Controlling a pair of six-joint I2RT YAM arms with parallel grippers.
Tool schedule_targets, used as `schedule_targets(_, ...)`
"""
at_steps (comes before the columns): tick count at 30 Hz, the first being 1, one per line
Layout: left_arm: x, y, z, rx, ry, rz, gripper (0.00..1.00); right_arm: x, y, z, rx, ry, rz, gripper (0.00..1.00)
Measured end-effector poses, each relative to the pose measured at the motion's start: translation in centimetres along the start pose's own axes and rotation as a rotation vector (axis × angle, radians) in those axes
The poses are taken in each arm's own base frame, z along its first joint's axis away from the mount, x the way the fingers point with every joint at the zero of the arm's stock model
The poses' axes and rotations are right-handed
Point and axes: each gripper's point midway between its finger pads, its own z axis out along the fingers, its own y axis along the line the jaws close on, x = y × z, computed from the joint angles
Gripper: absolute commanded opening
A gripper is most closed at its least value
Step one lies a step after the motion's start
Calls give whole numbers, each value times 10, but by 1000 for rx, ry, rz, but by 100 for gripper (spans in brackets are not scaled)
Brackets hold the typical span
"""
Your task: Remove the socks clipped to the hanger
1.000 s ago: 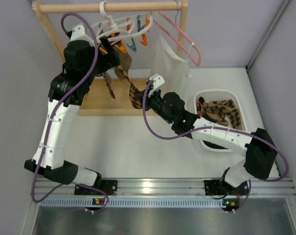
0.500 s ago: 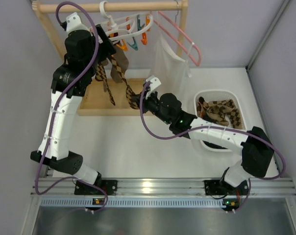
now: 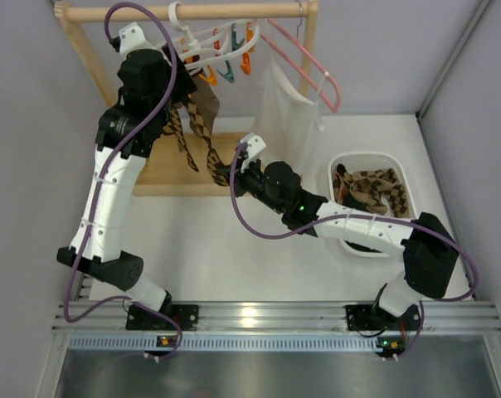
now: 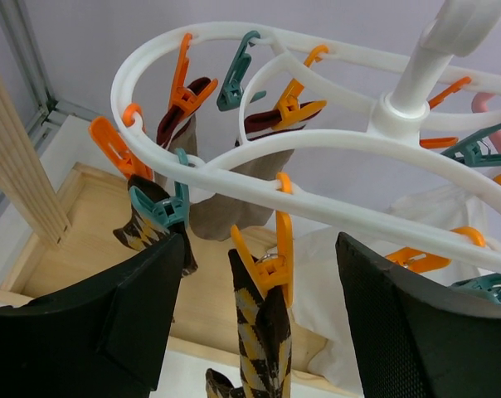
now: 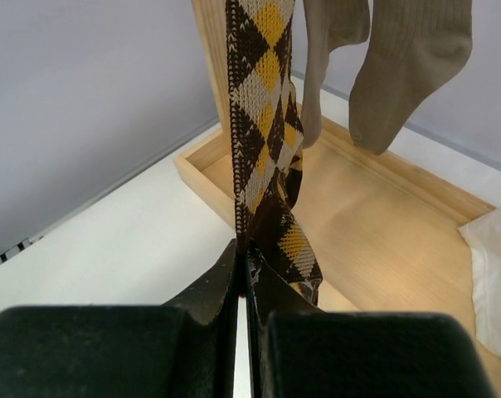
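Observation:
The white oval ring hanger (image 4: 333,141) hangs from the wooden rail (image 3: 192,12) with orange and teal clothespins. An argyle sock (image 4: 263,348) hangs from an orange clothespin (image 4: 275,257) between my left gripper's (image 4: 259,332) open fingers. Two plain brown socks (image 4: 234,199) and another argyle sock (image 4: 147,228) hang further back. My right gripper (image 5: 244,253) is shut on the lower part of the argyle sock (image 5: 259,116); in the top view it (image 3: 234,170) is low by the wooden base, the left gripper (image 3: 180,79) up at the hanger.
A white cloth garment (image 3: 288,116) hangs on a pink wire hanger (image 3: 313,70) right of the ring hanger. A white basket (image 3: 400,174) at the right holds several argyle socks. The rack's wooden base tray (image 3: 163,170) lies under the socks.
My left gripper has moved closer to the hanger. My right gripper has moved left toward the wooden base, holding the argyle sock's lower part.

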Motion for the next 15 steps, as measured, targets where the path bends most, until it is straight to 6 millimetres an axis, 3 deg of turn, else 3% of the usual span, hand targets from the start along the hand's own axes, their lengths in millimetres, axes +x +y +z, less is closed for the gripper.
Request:
schedule_targets(8,12,1,19,-37,18,31,66,2,3,0,-6,5,-1,0)
schedule_targets(12,22,0,31,-51,37,62,41,2,3,0,-6,4,-2,0)
schedule_targets(15,23,-1,36,-55,41,80,31,1,3,0,-1,-4,0,0)
